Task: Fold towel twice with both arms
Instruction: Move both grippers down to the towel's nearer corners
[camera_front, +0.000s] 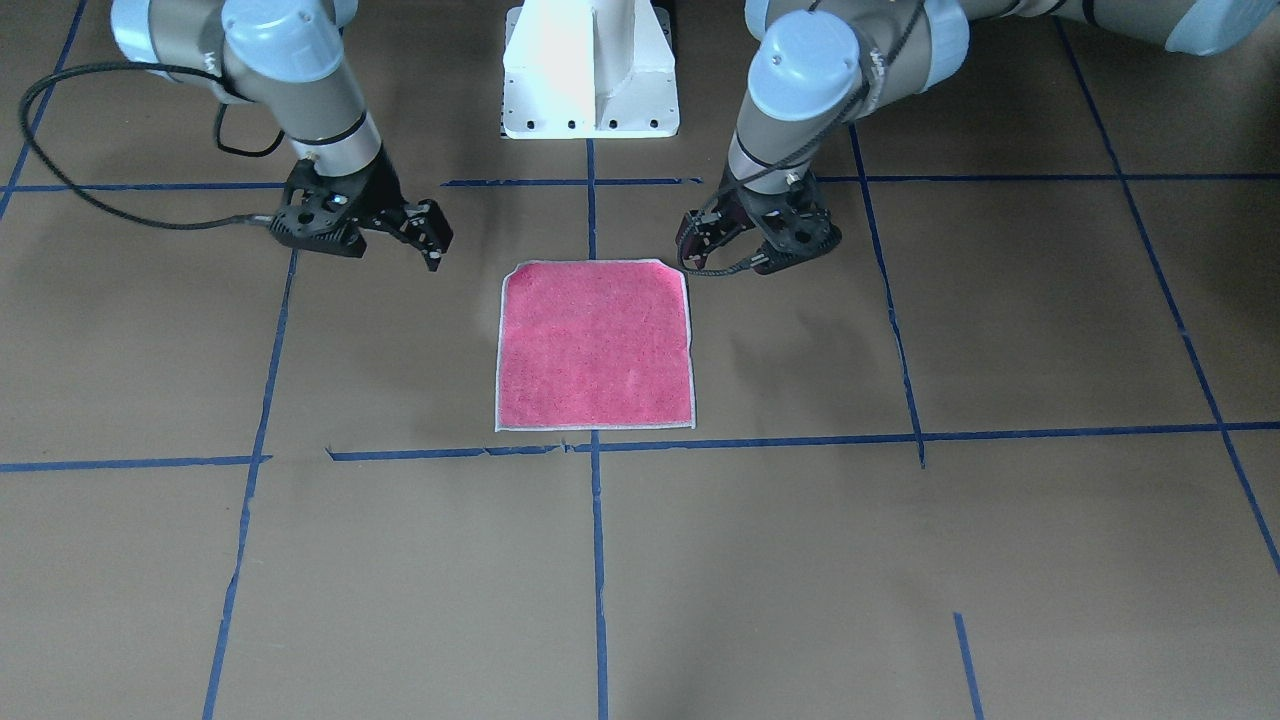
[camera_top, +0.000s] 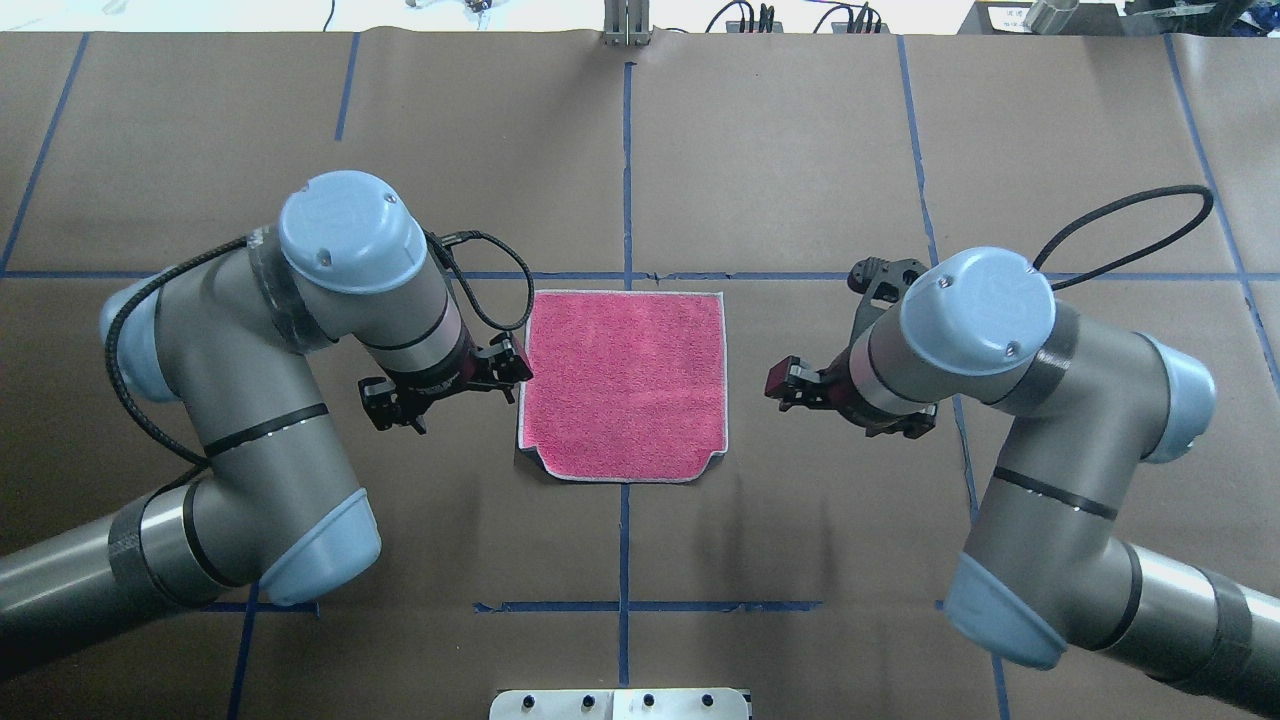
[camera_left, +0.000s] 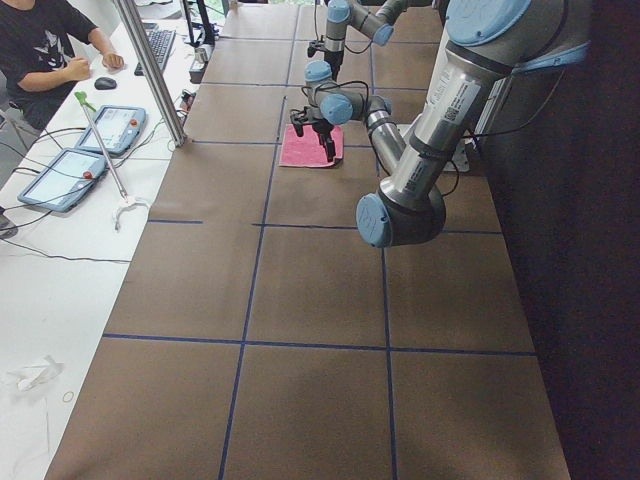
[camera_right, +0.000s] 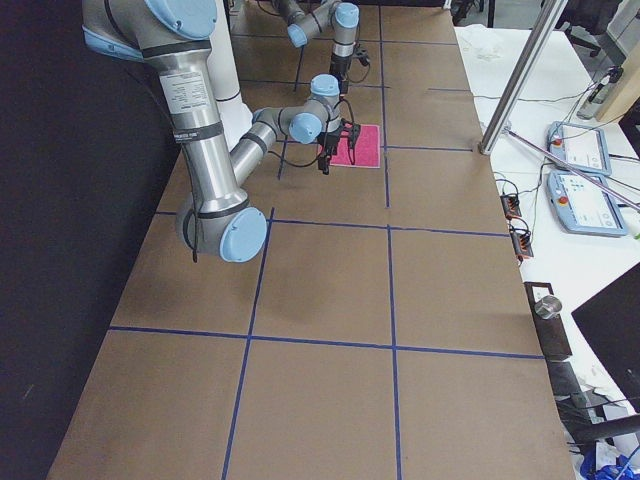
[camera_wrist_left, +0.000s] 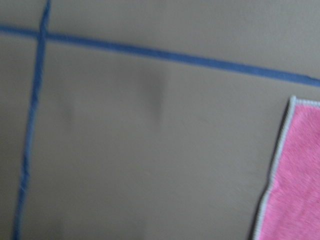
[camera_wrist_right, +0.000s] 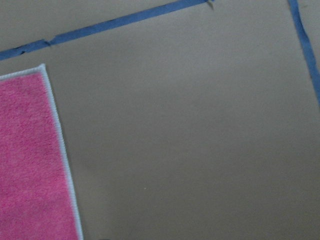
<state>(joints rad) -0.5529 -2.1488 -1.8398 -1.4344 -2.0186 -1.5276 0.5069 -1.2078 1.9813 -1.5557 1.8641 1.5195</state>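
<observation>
The towel (camera_front: 595, 345) lies flat on the brown table, pink-red side up, with its pale stitched edge showing; it also shows in the overhead view (camera_top: 625, 385). Its two corners nearest the robot look slightly tucked. My left gripper (camera_top: 508, 365) hovers just off the towel's left edge near the robot-side corner, and looks open and empty (camera_front: 695, 240). My right gripper (camera_top: 785, 385) hangs a short gap off the towel's right edge, and looks open and empty (camera_front: 430, 240). The wrist views show only towel edges (camera_wrist_left: 300, 175) (camera_wrist_right: 30, 160), no fingers.
The white pedestal base (camera_front: 590, 80) stands behind the towel on the robot's side. Blue tape lines (camera_top: 625, 150) grid the table. A person (camera_left: 40, 50) and tablets (camera_left: 110, 125) are at a side desk beyond a metal post.
</observation>
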